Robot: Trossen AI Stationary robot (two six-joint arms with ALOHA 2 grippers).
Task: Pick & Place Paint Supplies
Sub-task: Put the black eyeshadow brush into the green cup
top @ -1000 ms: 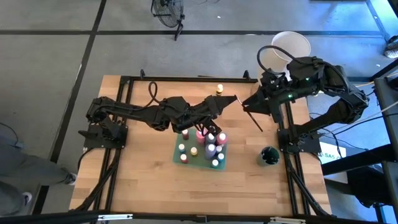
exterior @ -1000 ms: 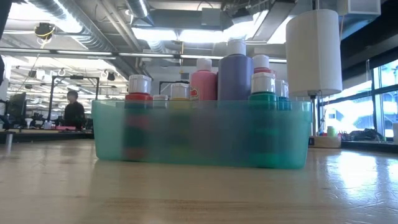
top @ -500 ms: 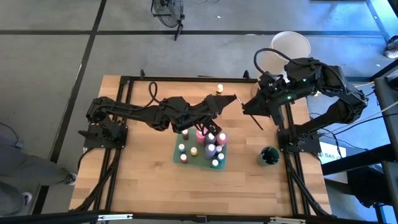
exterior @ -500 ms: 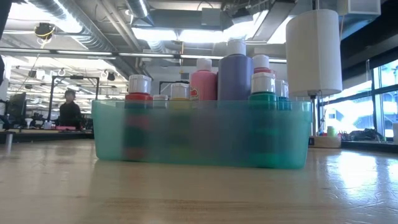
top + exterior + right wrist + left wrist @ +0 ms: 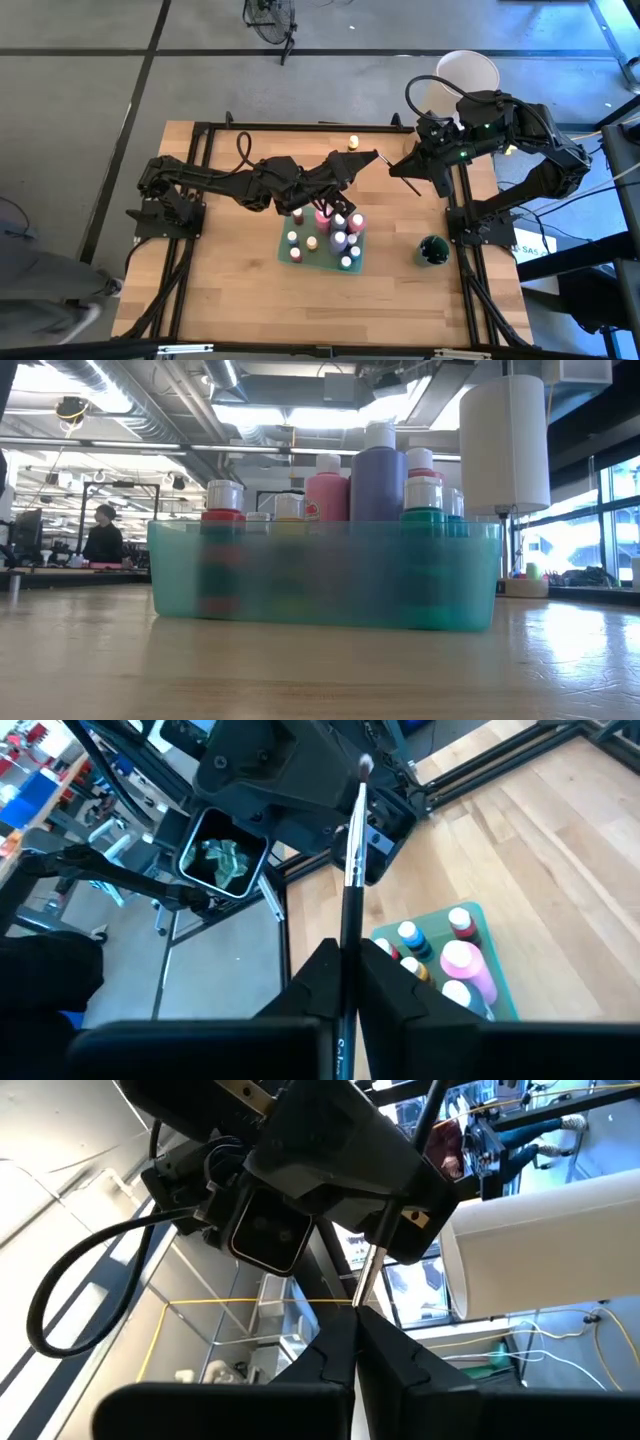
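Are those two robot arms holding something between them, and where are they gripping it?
Yes, both hold one thin paintbrush. The right gripper pinches its dark handle; the left gripper pinches the bristle end, above the table.

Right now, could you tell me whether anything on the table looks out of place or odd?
One small bottle stands alone near the table's far edge, apart from the other bottles, which sit upright in the teal tray. Above the table, the left gripper and right gripper both pinch one brush between them. Nothing looks spilled.
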